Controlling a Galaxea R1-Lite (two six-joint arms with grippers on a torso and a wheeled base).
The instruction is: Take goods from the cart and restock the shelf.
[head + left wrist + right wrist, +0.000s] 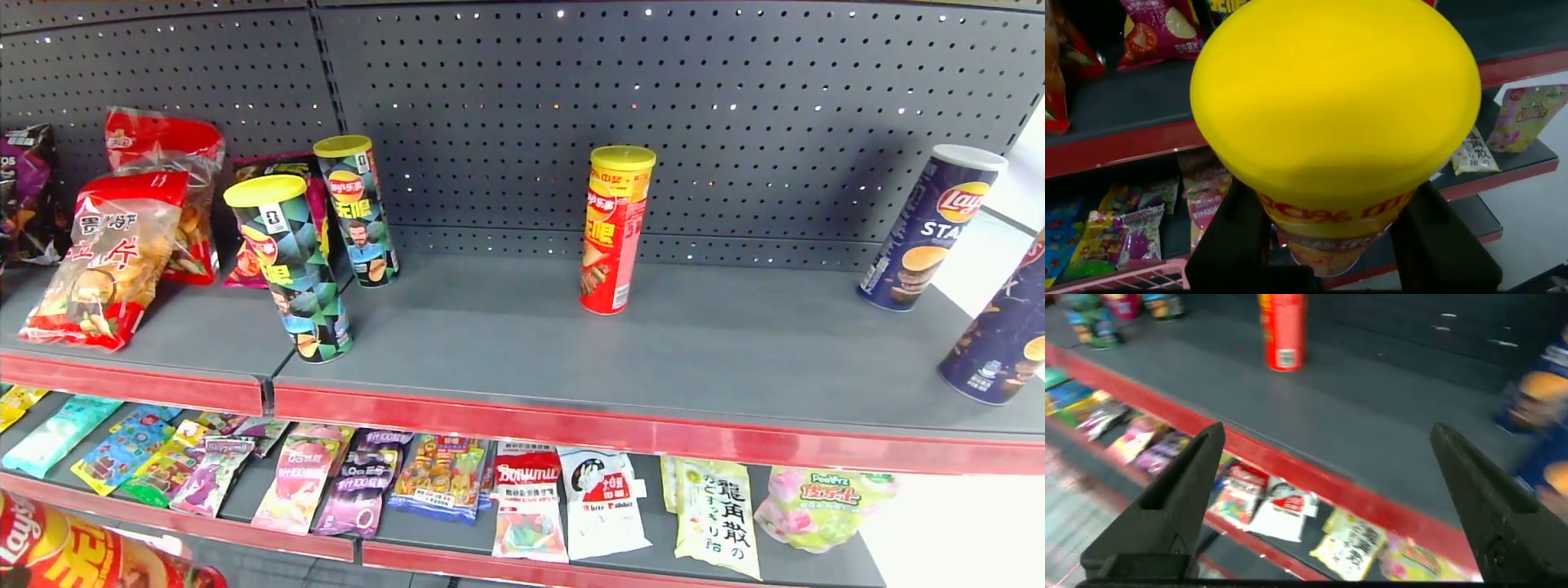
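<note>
Left hand (1339, 245) clamps a red cylindrical chip can with yellow lid (1335, 98), not yet shelved; right hand (1331, 498) spread, empty. Grey metal shelf (694, 343) part-filled.

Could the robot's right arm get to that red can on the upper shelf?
Probably yes. The right gripper is open and empty, pointed at the shelf, and the red can stands upright with bare shelf around it, nothing in between.

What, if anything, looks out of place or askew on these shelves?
Nothing looks spilled or damaged. The red can stands alone mid-shelf, apart from the green cans on the left and the blue cans on the right. On the lower shelf, the candy bags at the left lie crooked and overlapping.
</note>
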